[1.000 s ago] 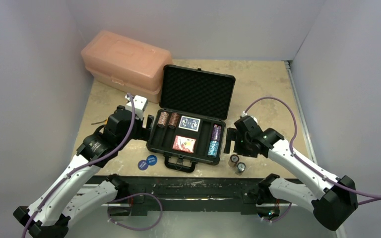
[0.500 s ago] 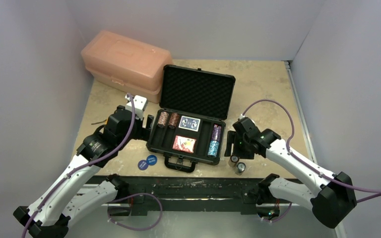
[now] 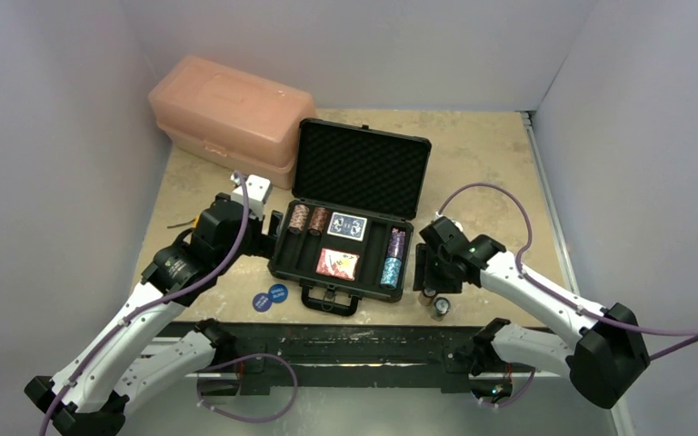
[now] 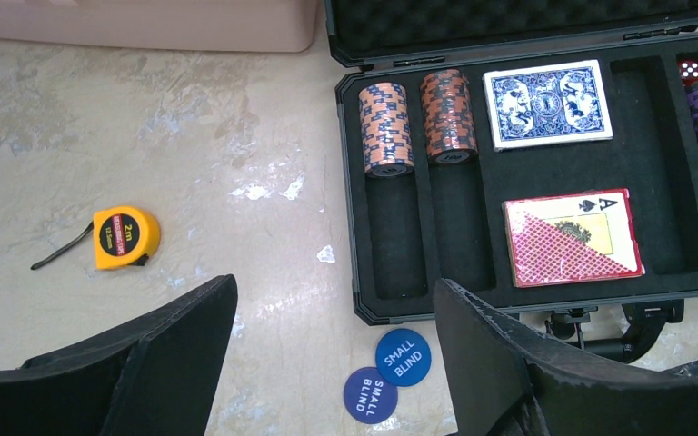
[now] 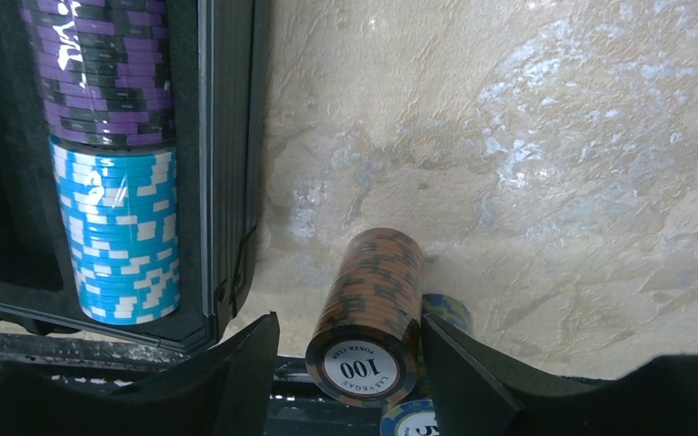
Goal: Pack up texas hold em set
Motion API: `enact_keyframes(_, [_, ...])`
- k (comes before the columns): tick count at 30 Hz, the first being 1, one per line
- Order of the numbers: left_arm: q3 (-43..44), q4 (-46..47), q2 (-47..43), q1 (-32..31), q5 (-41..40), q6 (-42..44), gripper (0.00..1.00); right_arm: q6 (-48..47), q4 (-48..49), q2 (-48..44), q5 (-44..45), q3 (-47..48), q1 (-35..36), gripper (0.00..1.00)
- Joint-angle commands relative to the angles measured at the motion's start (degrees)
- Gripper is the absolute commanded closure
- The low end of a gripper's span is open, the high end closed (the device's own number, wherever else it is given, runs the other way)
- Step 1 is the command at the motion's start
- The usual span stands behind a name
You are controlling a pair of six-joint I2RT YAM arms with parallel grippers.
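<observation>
Currently I rate packing as mostly done: the briefcase (image 3: 363, 173) lies open at the table's (image 3: 491, 154) near edge with decks (image 4: 547, 103) and chip stacks (image 4: 386, 127) seated, while two blue discs (image 4: 403, 357) and the orange stack (image 5: 368, 313) by its right wall, straddled ungripped by my parted right gripper (image 5: 350, 331), remain outside; left gripper (image 4: 334, 286) spread, empty.

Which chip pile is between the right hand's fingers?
The orange-brown pile marked 100, standing on the table outside the case. The purple pile and light-blue pile sit inside it.

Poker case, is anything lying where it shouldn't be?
Yes. Two blue discs lie on the table outside the case, an orange chip stack stands upright beyond its right wall, and a yellow tape measure sits to its left.
</observation>
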Motion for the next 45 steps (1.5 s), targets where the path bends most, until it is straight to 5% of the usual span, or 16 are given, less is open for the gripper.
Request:
enact_keyframes(1, [0.01, 1.01, -0.19, -0.30, -0.99, 0.74, 0.21, 1.49, -1.40, 0.89, 2.71, 0.89, 1.46, 0.38])
enact_keyframes(20, [-0.15, 0.94, -0.83, -0.60, -1.43, 0.84, 0.21, 5.52, -3.37, 2.82, 8.51, 1.54, 6.25, 0.56])
enact_keyframes(38, [-0.36, 1.07, -0.92, -1.12, -1.15, 1.10, 0.21, 5.49, -6.94, 1.68, 10.52, 9.64, 6.67, 1.00])
enact_keyframes(45, [-0.63, 1.46, -1.75, -1.49, 0.07, 1.67, 0.22, 4.75, -9.41, 1.60, 10.99, 15.21, 6.67, 1.00])
